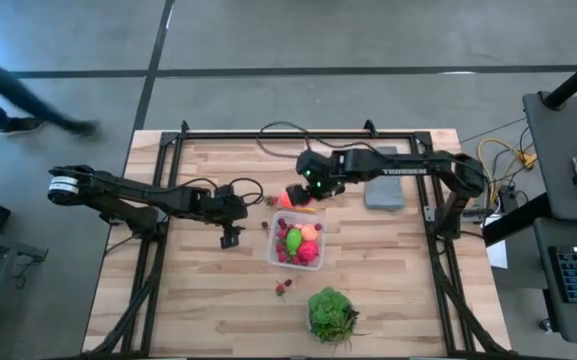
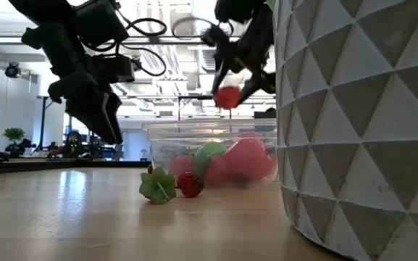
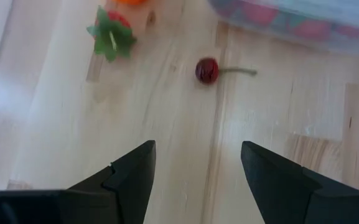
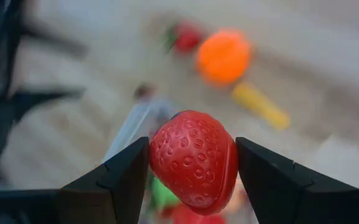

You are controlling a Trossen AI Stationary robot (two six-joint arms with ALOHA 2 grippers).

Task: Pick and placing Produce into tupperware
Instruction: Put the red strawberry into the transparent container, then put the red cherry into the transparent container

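Observation:
The clear tupperware (image 1: 298, 244) sits mid-table with pink, red, orange and lime-green produce inside. My right gripper (image 1: 293, 196) hangs just beyond its far edge, shut on a red toy strawberry (image 4: 195, 158), which shows raised above the container (image 2: 209, 154) in the low view. My left gripper (image 1: 230, 238) is open, low over the table to the container's left; a cherry (image 3: 207, 70) and a green-leafed red piece (image 3: 111, 36) lie on the wood ahead of it. Two more small pieces (image 1: 283, 288) lie on the table near the container's near side. My right gripper pinches the strawberry's sides (image 4: 160, 152) between its two fingers, coming from above and pointing down. The strawberry (image 2: 227, 96) is lifted clear of the table, above the height of the tupperware's rim.
A leafy green plant (image 1: 330, 313) in a white faceted pot (image 2: 361, 123) stands near the table's near edge. A flat grey slab (image 1: 385, 190) lies on the right. An orange piece (image 4: 224, 56) and a yellow piece (image 4: 260, 106) rest beyond the container. A person's legs (image 1: 8, 100) pass behind the table.

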